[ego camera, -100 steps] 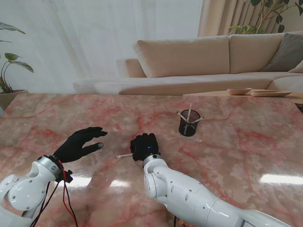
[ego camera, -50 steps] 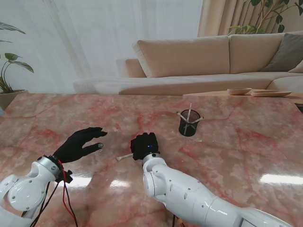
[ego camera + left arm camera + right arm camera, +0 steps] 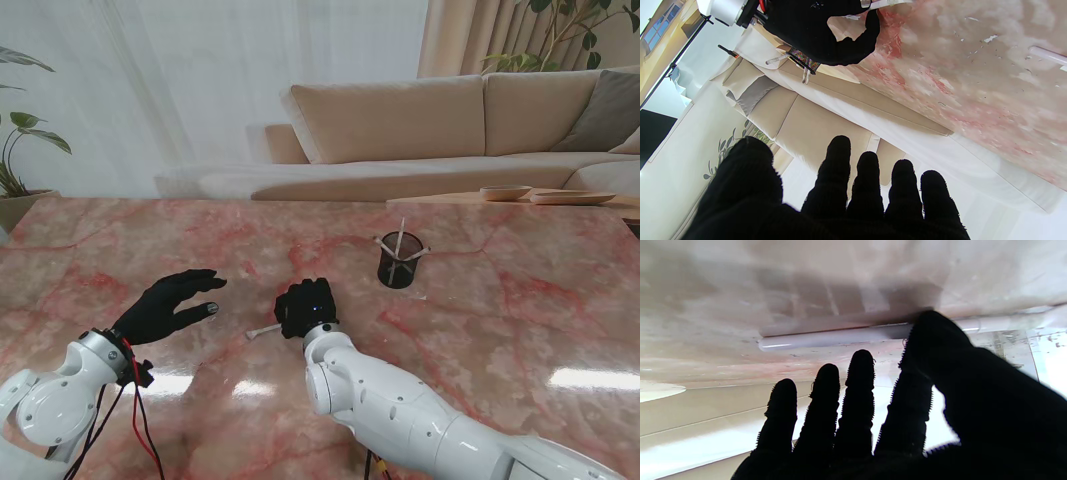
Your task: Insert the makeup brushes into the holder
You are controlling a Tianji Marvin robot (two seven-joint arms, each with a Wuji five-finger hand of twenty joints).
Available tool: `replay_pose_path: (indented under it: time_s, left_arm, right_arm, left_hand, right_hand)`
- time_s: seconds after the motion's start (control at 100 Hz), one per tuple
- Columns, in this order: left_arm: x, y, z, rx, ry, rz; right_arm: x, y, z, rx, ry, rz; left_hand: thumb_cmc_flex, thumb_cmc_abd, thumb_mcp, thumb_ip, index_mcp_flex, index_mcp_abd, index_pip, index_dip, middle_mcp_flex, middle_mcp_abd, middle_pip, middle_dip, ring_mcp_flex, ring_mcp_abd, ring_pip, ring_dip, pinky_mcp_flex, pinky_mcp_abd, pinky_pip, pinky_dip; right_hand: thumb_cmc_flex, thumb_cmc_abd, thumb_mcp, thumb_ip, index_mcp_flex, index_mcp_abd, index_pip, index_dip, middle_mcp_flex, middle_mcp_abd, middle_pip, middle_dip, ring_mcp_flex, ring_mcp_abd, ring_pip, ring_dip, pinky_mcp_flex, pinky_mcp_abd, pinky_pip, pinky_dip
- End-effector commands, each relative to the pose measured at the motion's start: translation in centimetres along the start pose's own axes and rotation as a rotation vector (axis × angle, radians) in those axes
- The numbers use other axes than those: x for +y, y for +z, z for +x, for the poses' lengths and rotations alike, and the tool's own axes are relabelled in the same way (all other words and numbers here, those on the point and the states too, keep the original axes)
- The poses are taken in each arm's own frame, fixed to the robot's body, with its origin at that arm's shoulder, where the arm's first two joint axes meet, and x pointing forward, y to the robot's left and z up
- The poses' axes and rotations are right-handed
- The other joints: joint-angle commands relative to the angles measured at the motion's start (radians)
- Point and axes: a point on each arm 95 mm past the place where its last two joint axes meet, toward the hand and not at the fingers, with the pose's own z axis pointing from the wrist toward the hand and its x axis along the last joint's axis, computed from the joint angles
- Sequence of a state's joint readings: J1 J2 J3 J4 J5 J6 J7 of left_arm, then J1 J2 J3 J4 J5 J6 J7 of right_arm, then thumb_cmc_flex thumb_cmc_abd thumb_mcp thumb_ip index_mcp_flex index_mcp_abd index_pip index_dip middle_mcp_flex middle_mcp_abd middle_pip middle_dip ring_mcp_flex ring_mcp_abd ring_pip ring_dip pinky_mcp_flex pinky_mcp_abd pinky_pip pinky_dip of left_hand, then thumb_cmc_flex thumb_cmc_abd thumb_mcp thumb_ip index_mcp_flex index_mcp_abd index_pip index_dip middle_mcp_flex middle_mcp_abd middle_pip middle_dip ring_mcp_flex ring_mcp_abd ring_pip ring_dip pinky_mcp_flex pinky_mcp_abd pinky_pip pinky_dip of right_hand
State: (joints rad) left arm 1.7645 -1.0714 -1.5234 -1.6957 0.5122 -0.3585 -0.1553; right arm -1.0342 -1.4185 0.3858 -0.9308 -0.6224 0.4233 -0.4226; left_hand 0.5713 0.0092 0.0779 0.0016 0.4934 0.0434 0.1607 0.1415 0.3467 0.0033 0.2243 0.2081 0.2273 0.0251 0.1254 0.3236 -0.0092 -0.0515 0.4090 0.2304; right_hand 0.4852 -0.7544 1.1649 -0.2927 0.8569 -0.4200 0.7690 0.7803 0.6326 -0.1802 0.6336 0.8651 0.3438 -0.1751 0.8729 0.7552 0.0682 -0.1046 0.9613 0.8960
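— Pink veined marble tabletop carries everything, yes? Where is the brush?

— One slim white makeup brush lies flat on it, just in front of the robot, a little left of centre. The black-gloved right hand is over it, palm down. In the right wrist view the thumb covers part of the white handle, and the four fingers are straight and apart, not curled around it. If the thumb really presses the handle, I cannot tell.

— And the holder?

— Farther from me and to the right stands the small dark round holder cup. Some thin pale brushes already stand in it, leaning.

— The other hand?

— The black-gloved left hand hovers at the left, fingers spread, holding nothing.
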Motion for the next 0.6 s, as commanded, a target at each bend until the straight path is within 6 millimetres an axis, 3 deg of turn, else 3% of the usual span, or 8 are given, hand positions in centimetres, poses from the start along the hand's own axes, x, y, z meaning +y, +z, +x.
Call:
replay_pose_path:
  time_s: [0.0, 0.22, 0.29, 0.59]
  left_arm:
    - [0.3, -0.1, 0.0, -0.004, -0.004, -0.007]
    - [0.3, -0.1, 0.0, -0.002, -0.004, -0.008]
    - [0.3, -0.1, 0.0, -0.002, -0.004, -0.009]
    - [0.3, -0.2, 0.0, -0.003, -0.006, -0.006]
  right_arm:
    - [-3.4, -1.4, -2.8, -0.051, -0.053, 0.089]
    - [-3.2, -1.5, -2.9, -0.035, -0.078, 0.075]
    - [-3.1, -1.5, -2.9, -0.030, -0.080, 0.068]
    - [-2.3, -1.7, -2.7, -0.016, -0.053, 0.028]
  left_hand:
    - [0.012, 0.011, -0.033, -0.008, 0.016, -0.034, 0.011, 0.011, -0.029, -0.017, -0.025, -0.012, -0.028, -0.043, -0.022, -0.009, -0.003, -0.015, -0.035, -0.018]
    - [0.011, 0.012, -0.035, -0.008, 0.016, -0.035, 0.011, 0.011, -0.029, -0.018, -0.025, -0.012, -0.028, -0.044, -0.022, -0.010, -0.003, -0.015, -0.038, -0.018]
    - [0.012, 0.012, -0.035, -0.008, 0.015, -0.036, 0.011, 0.011, -0.029, -0.019, -0.025, -0.012, -0.028, -0.044, -0.022, -0.010, -0.003, -0.015, -0.039, -0.018]
    - [0.012, 0.012, -0.036, -0.008, 0.014, -0.036, 0.011, 0.011, -0.030, -0.018, -0.026, -0.012, -0.028, -0.045, -0.024, -0.011, -0.004, -0.014, -0.044, -0.019]
  right_hand:
    - [0.092, 0.068, 0.078, 0.034, 0.117, 0.024, 0.090, 0.076, -0.025, -0.013, 0.018, 0.026, -0.044, -0.023, 0.008, 0.017, -0.023, -0.033, -0.006, 0.034]
    - [0.105, 0.099, 0.072, 0.030, 0.108, 0.038, 0.084, 0.124, -0.041, -0.014, 0.032, 0.045, -0.062, -0.027, 0.005, 0.014, -0.033, -0.041, -0.013, 0.037]
    - [0.106, 0.106, 0.072, 0.026, 0.109, 0.038, 0.063, 0.174, -0.044, -0.015, 0.034, 0.062, -0.067, -0.028, 0.008, 0.010, -0.035, -0.042, -0.012, 0.038]
    - [0.100, 0.114, 0.078, 0.026, 0.103, 0.035, 0.062, 0.197, -0.040, -0.019, 0.047, 0.081, -0.064, -0.030, 0.010, 0.010, -0.031, -0.044, -0.008, 0.040]
